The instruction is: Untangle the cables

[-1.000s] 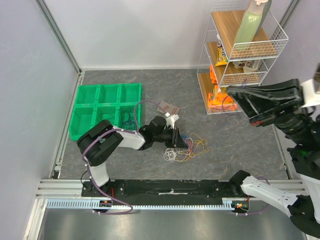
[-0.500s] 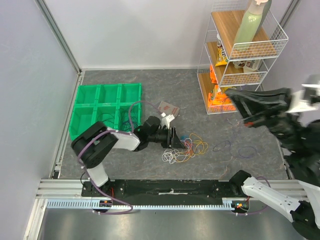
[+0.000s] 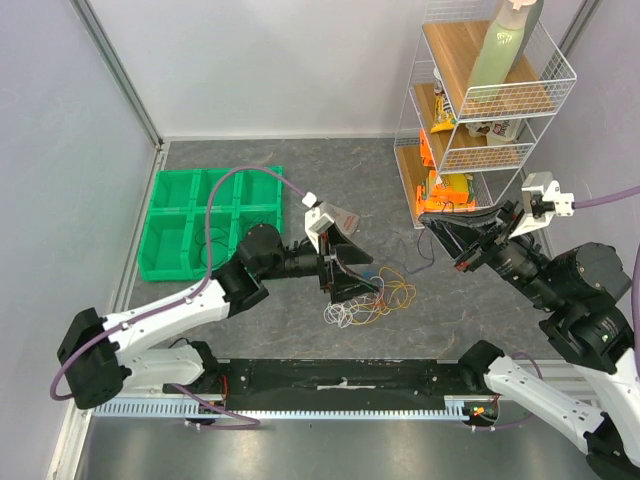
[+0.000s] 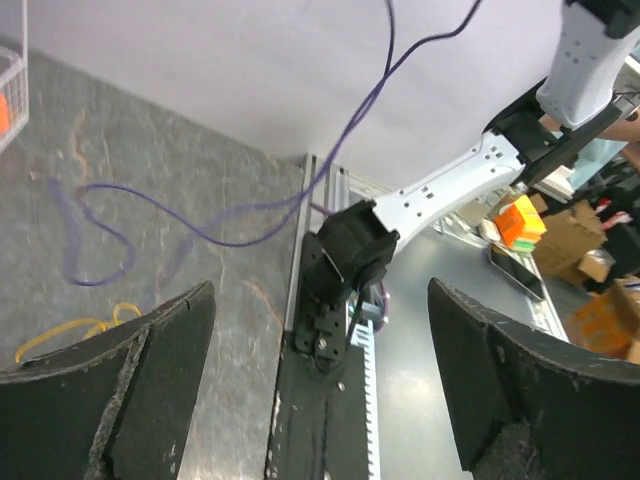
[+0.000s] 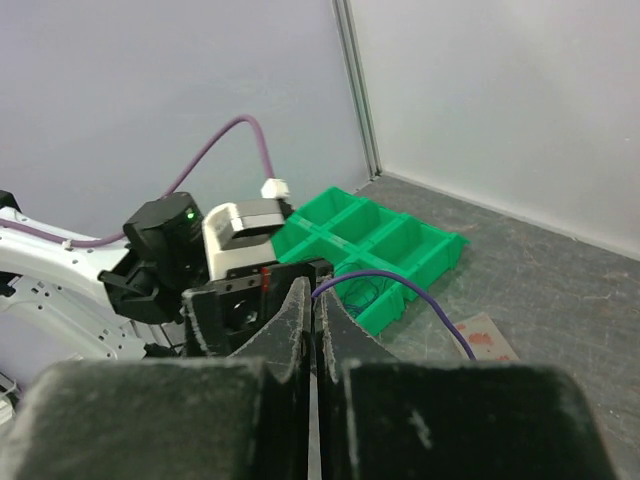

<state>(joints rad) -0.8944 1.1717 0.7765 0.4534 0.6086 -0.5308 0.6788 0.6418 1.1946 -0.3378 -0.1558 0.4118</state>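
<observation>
Currently, the cables lie as a loose bunch on the grey table, near the middle of the top view. The bunch is longer than it is wide, and its long axis runs from about 8 o'clock to 2 o'clock. White loops sit at the 8 o'clock end, yellow loops at the 2 o'clock end, and orange-red strands between them.

The left gripper is at 11 o'clock of the bunch, just above it. Its fingers are spread wide with nothing between them, and the left wrist view shows table, rail and part of a robot arm in the gap.

The right gripper is raised at 2 o'clock of the bunch. Its fingers are pressed together on a dark purple cable, which leaves the fingertips in the right wrist view. From there the strand slopes down toward 7 o'clock, to the table beside the bunch. In the top view it is thin and faint, so its lower end appears to rest at the yellow loops but cannot be confirmed.

A green tray sits at 10 o'clock of the bunch. A wire shelf stands at 1 o'clock.
</observation>
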